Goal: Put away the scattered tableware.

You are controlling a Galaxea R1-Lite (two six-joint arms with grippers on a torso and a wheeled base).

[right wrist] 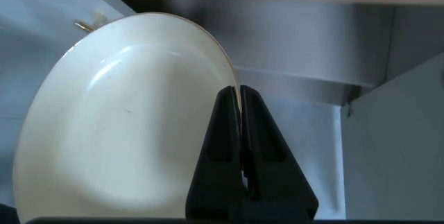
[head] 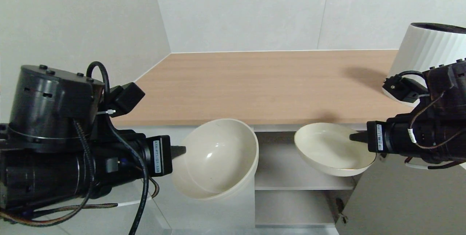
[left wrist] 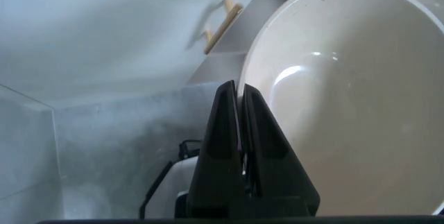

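Observation:
A deep cream bowl (head: 214, 158) hangs tilted to the left of the open cabinet, its rim pinched by my left gripper (head: 181, 151), which is shut on it. In the left wrist view the black fingers (left wrist: 225, 123) clamp the bowl (left wrist: 347, 99) at its edge. A shallower cream plate (head: 331, 149) is held at the right, with my right gripper (head: 355, 137) shut on its rim. The right wrist view has the fingers (right wrist: 225, 123) closed over the plate (right wrist: 118, 120) edge, with the cabinet interior behind.
A wooden countertop (head: 269, 82) stretches behind both dishes. Below it an open cabinet with a shelf (head: 291, 176) sits between the two dishes. A white ribbed container (head: 426, 56) stands at the counter's right end. Walls close the left and back.

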